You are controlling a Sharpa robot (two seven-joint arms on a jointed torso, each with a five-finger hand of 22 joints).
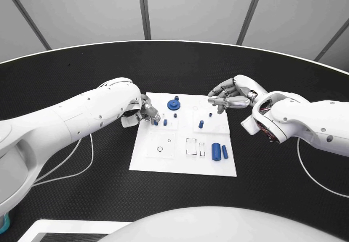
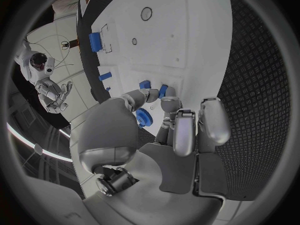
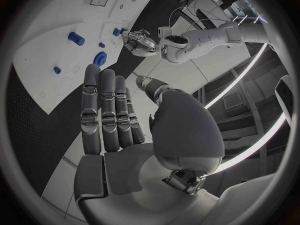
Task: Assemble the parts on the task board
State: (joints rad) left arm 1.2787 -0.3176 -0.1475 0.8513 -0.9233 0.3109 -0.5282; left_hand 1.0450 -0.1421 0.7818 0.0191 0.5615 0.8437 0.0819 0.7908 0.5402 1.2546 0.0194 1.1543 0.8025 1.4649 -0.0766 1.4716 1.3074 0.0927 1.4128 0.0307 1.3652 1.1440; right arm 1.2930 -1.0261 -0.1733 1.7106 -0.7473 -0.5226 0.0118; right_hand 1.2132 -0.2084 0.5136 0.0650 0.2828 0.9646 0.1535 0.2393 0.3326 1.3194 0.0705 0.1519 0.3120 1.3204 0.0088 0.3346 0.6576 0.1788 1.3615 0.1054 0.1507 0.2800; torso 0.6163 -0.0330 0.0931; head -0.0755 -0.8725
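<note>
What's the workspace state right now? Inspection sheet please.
Surface: black table, textured.
Job's things: white task board at centre; blue gear at its far edge; two blue cylinders lying near its right edge; small blue pegs by the left fingers.
Clutter: nothing seen.
Robot hands: left robot hand at the board's left edge, fingers on a small blue part; right robot hand above the board's far right corner, fingers apart, holding nothing.
Cables: white cable trailing from each arm.
Surroundings: grey wall panels.
</note>
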